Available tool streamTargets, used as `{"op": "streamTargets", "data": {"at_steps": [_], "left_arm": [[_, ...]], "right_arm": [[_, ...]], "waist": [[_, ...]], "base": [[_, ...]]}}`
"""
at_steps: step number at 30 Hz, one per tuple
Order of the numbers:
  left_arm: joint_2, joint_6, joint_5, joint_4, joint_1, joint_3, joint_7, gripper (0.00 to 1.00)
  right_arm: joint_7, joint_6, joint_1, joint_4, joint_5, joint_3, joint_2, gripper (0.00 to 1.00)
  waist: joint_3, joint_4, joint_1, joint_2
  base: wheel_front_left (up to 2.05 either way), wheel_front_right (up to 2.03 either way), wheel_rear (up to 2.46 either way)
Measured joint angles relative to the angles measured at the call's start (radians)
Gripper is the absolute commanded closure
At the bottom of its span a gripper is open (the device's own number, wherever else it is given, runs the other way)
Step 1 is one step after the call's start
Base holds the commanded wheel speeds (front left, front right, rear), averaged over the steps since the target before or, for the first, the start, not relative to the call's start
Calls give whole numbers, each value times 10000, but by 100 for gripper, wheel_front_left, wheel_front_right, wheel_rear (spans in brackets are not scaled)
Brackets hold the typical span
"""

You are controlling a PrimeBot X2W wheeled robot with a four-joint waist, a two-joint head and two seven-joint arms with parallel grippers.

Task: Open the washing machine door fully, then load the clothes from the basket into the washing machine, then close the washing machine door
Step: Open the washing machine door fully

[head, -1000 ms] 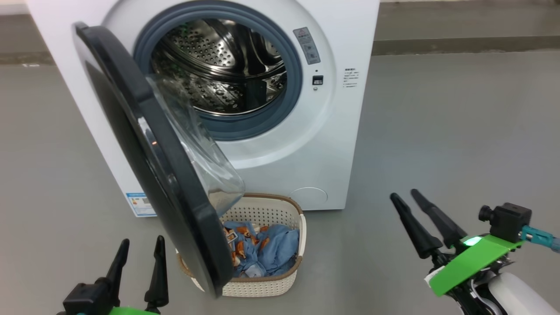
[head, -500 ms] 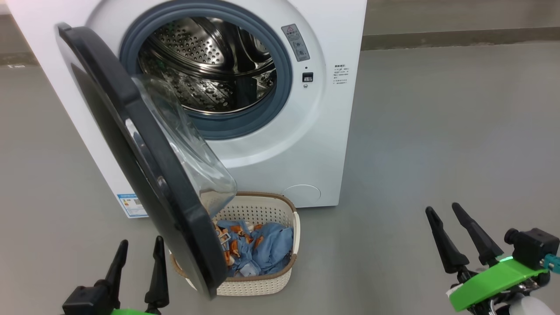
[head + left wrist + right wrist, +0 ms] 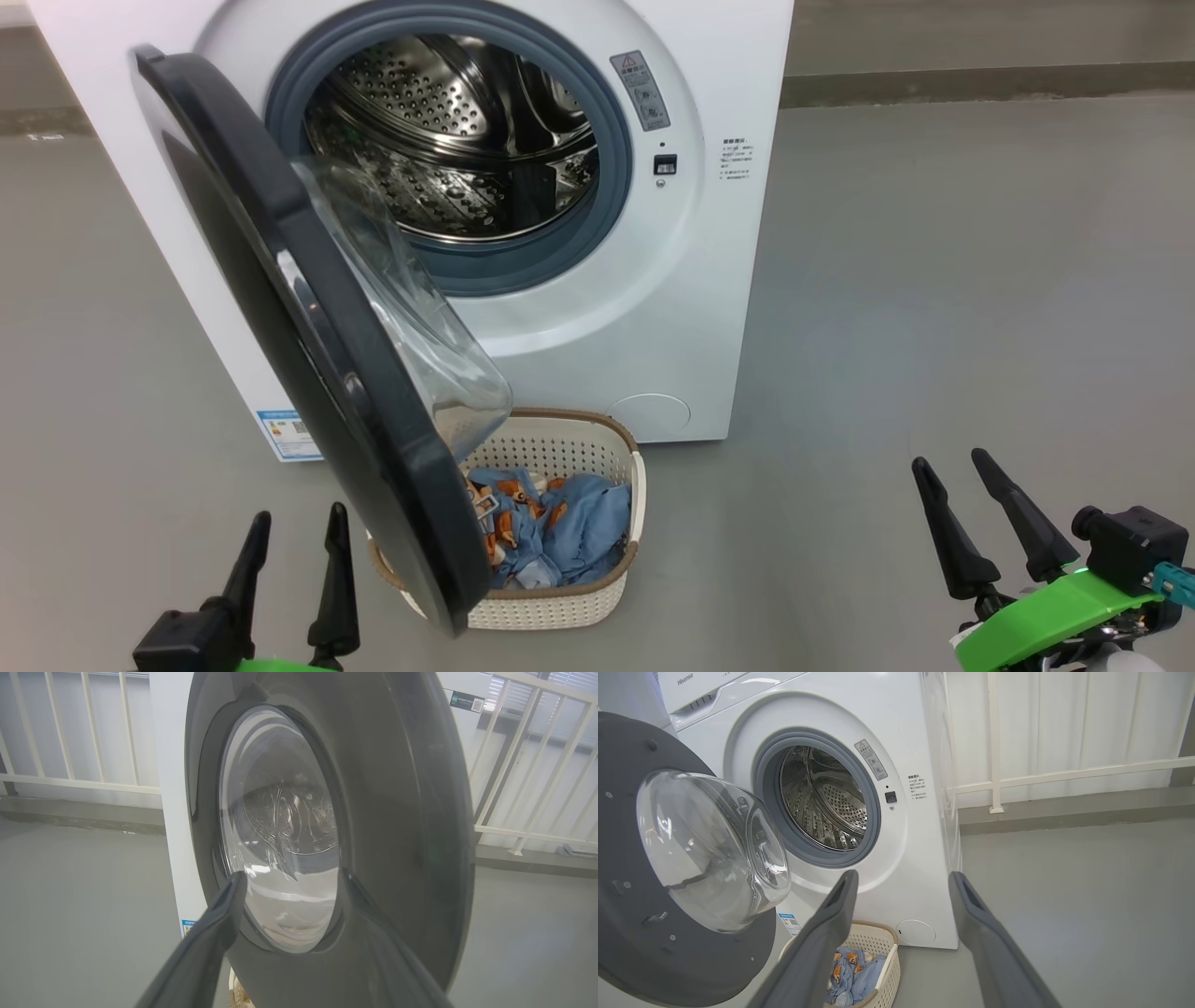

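You are getting soft, even daylight in every view, with barely any shadow falling on the grey floor (image 3: 934, 280). Highlights are glinting off the steel drum (image 3: 448, 140) and the glass of the washing machine door (image 3: 411, 308). Up close, the left gripper (image 3: 292, 874) is showing blurred fingers (image 3: 205, 947) against a smeary door. The right wrist lens is bowing the side edge of the washing machine (image 3: 920, 858).

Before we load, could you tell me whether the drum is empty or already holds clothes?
Empty, as far as can be seen: the drum shows bare steel, and the clothes lie in the basket.
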Motion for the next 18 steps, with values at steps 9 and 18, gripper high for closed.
{"op": "streamTargets", "data": {"at_steps": [9,18], "left_arm": [[-46,-86,27,8,0,96,0,0],[-52,-100,98,31,0,171,0,0]], "right_arm": [[0,0,0,-2,-151,17,94,0],[0,0,-2,27,-151,109,90,0]], "waist": [[-25,-9,-1,0],[-52,-40,0,0]], "base": [[0,0,0],[0,0,0]]}}
